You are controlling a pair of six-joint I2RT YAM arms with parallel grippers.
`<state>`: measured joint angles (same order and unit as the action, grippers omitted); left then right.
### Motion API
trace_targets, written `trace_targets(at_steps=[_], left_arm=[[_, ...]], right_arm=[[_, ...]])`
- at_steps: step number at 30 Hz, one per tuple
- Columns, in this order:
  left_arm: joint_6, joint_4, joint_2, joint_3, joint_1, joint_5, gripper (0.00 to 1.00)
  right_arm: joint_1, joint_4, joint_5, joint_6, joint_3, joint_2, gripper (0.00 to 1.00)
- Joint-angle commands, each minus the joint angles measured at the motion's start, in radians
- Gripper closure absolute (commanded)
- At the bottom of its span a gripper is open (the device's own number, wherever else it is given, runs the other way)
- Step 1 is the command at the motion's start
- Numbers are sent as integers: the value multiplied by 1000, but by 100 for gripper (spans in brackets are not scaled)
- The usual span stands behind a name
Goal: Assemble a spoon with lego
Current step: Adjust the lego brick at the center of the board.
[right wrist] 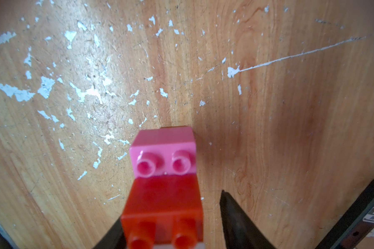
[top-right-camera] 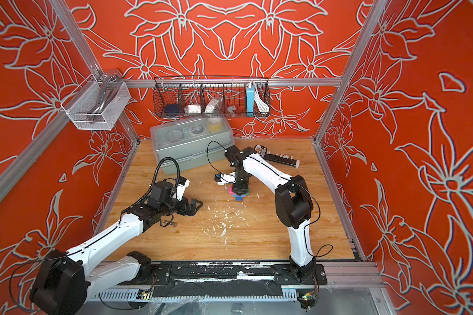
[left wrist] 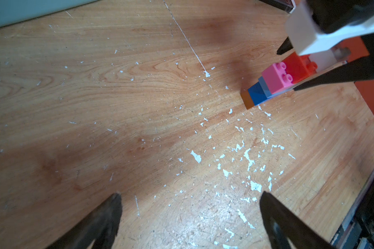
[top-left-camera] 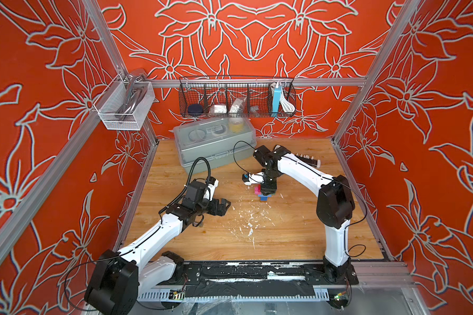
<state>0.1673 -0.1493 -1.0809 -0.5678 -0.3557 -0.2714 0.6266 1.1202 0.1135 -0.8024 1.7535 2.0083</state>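
The spoon point(top-left-camera: 263, 197) point(top-right-camera: 238, 198) stands upright on the wooden table as a stepped tower of lego: brown, blue, light blue, pink, red, then white. In the left wrist view the spoon point(left wrist: 275, 78) is far off beside the right arm. My right gripper point(top-left-camera: 267, 193) point(top-right-camera: 241, 191) points down over its top. In the right wrist view the gripper point(right wrist: 171, 207) straddles the red brick point(right wrist: 162, 200); one finger point(right wrist: 235, 217) stands clear of it with a gap, the other is half hidden behind it. My left gripper point(top-left-camera: 224, 208) point(left wrist: 190, 194) hangs open and empty over bare table.
A grey toolbox point(top-left-camera: 213, 144) stands at the back, with a wire basket point(top-left-camera: 236, 96) on the wall above and a white mesh basket point(top-left-camera: 123, 106) at the left. A power strip point(top-left-camera: 309, 159) lies back right. A grey bolt point(top-right-camera: 170, 224) lies under the left arm.
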Motion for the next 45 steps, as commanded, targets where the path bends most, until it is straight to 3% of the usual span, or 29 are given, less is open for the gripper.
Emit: trace_targets(at_steps=[1, 9, 14, 16, 24, 38, 41, 45], left_arm=[[-20, -15, 6, -13, -8, 2, 2], [-22, -17, 6, -14, -8, 3, 2], [-22, -15, 3, -15, -8, 1, 2], [-23, -16, -1, -16, -7, 1, 2], [-26, -29, 1, -25, -8, 1, 2], [30, -144, 148, -36, -20, -13, 2], [32, -166, 159, -41, -23, -23, 2], [24, -190, 159, -57, -24, -38, 2]], right_arm=[[-3, 12, 4, 12, 31, 3, 46], [-3, 24, 10, 11, 37, -5, 62], [-2, 42, 17, 17, 47, -8, 75], [-2, 63, 17, 20, 62, -5, 85], [-5, 71, 67, 94, 68, -56, 89], [-100, 74, 515, 538, 5, -102, 91], [-132, -48, 631, 655, -109, -163, 93], [-181, -446, 822, 937, -352, -267, 96]])
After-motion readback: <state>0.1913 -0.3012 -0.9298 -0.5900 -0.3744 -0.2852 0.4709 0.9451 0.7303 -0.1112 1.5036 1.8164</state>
